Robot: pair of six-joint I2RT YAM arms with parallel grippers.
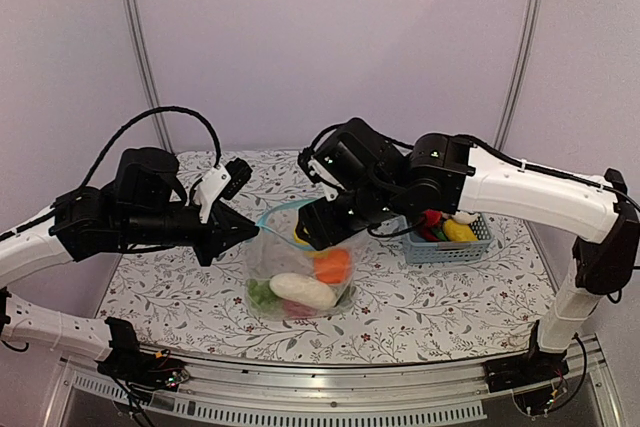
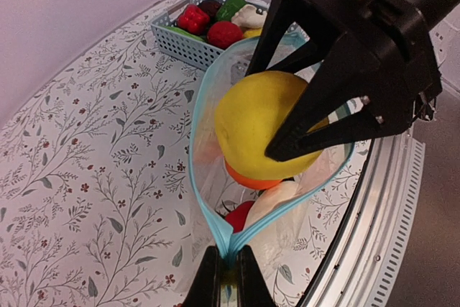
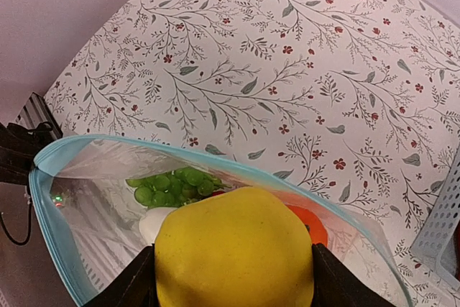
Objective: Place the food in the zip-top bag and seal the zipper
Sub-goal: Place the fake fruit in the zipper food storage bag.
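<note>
Lemon (image 2: 259, 124) at the zip-top bag (image 1: 268, 252) mouth
The zip-top bag holds radish (image 1: 302, 290), orange (image 1: 333, 265) and green bunch (image 1: 262, 294); the basket (image 1: 445, 250) at its 3 o'clock holds other toys. The right pincer (image 1: 318, 232) clenches the lemon inside the mouth; the left pincer (image 2: 228, 260) pinches the zipper (image 2: 194, 141) at 9 o'clock.
</note>
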